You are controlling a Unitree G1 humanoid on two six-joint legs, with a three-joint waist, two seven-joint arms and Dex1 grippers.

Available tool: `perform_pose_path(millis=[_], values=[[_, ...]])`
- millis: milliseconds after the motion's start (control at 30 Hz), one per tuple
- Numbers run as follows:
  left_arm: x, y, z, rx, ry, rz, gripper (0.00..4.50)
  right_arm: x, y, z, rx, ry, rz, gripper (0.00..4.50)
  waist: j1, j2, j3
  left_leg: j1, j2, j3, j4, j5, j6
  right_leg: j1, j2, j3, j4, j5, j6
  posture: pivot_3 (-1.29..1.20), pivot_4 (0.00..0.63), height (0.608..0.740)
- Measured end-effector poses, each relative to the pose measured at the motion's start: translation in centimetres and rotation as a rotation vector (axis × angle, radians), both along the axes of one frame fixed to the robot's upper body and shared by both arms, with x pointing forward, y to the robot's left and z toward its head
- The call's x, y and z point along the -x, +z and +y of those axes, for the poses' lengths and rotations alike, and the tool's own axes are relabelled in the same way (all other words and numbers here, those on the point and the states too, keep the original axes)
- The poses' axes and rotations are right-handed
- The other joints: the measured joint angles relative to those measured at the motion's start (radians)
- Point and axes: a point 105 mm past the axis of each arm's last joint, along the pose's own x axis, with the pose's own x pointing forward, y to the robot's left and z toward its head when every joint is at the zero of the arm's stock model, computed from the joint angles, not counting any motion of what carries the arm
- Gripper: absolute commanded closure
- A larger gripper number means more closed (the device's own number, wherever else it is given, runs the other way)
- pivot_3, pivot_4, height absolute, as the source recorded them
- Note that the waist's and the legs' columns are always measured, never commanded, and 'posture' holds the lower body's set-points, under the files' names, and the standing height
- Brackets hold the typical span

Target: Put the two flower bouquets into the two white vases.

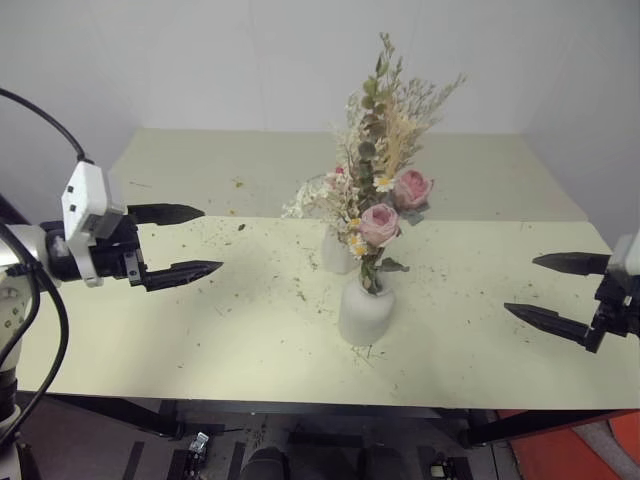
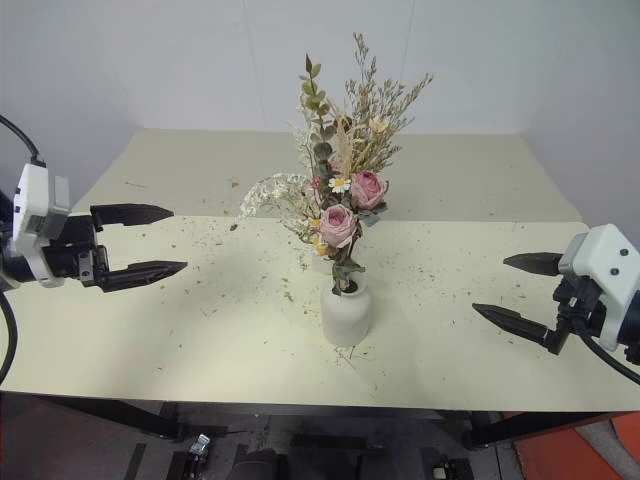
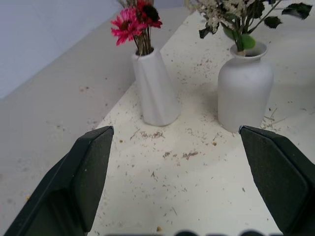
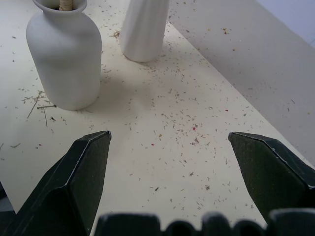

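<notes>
Both vases stand near the middle of the pale yellow counter (image 1: pixel 200 330), each with a bunch in it.

Squat vase (image 1: pixel 366 312): wide body, narrow round neck, upright, nearer the robot. It holds the rose bouquet (image 1: pixel 385 215), with pink roses, cream sprigs and green leaves. The stems go down through the neck and the bunch stands well above the rim.

Slim vase (image 3: pixel 154 88): upright, just behind the squat one and slightly to the robot's left, largely hidden by foliage in the head views. The two vases stand apart, not touching. The slim vase holds the daisy bouquet (image 3: pixel 135 22); the red-pink daisy heads show just above its mouth in the left wrist view.

Left pincer (image 1: pixel 185 242): over the left part of the counter, fingers pointing toward the vases, jaws spread wide, nothing between them. It is well apart from both vases.

Right pincer (image 2: pixel 510 290): over the right part of the counter, fingers pointing toward the vases, jaws also spread wide and empty, well apart from the vases.

Fine dried plant debris (image 4: pixel 187 130) lies scattered over the counter surface, densest around the vase bases.
</notes>
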Motion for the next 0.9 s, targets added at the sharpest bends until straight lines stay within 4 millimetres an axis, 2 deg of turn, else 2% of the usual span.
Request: perform_pose_path(millis=[167,367,467,700,800,900], values=[[-0.3,1.7,-1.1,0.028,-0.02,-0.047,0.06,-0.2,-0.4,-0.9,0.008,-0.035,-0.001,0.0,0.0,0.0,0.0,0.0,0.0,0.0,0.0,0.0,0.0,0.0,0.0,0.0,0.001,0.0,0.0,0.0,0.15,0.74],[-0.9,-0.2,-0.6,-0.028,0.011,0.022,0.06,0.0,-0.9,-1.2,-0.025,-0.059,-0.005,0.0,-0.008,0.0,0.0,0.0,0.0,0.001,0.0,0.0,0.0,-0.001,0.001,0.001,0.001,0.0,0.0,0.0,0.15,0.74],[-0.9,0.0,-0.8,-0.01,-0.003,0.03,0.06,0.0,-1.1,-1.1,-0.013,-0.065,-0.002,0.0,-0.005,0.0,0.0,0.0,0.0,0.001,0.0,0.0,0.0,0.0,0.001,0.001,0.001,0.0,0.0,0.0,0.15,0.74],[-0.1,0.6,-2.0,-0.002,-0.064,0.016,0.06,-0.5,-0.8,-2.9,-0.019,-0.119,-0.038,0.0,-0.003,0.0,0.0,0.0,0.0,0.001,0.0,0.0,0.0,0.0,0.001,0.001,0.0,0.0,0.0,0.0,0.15,0.74],[0.2,0.0,-1.8,-0.003,-0.057,0.025,0.06,-0.9,-0.5,-2.2,-0.059,-0.094,-0.081,0.0,-0.01,0.0,0.0,0.001,0.001,0.001,0.0,0.0,0.0,0.0,0.001,0.002,0.001,0.0,0.0,0.0,0.15,0.74],[0.0,0.8,-1.1,0.031,-0.015,-0.073,0.06,-1.2,-0.6,-1.3,-0.076,-0.052,-0.116,0.0,-0.009,0.0,0.0,0.002,0.001,0.001,0.0,0.0,0.0,0.0,0.001,0.002,0.002,0.0,0.0,0.0,0.15,0.74]])
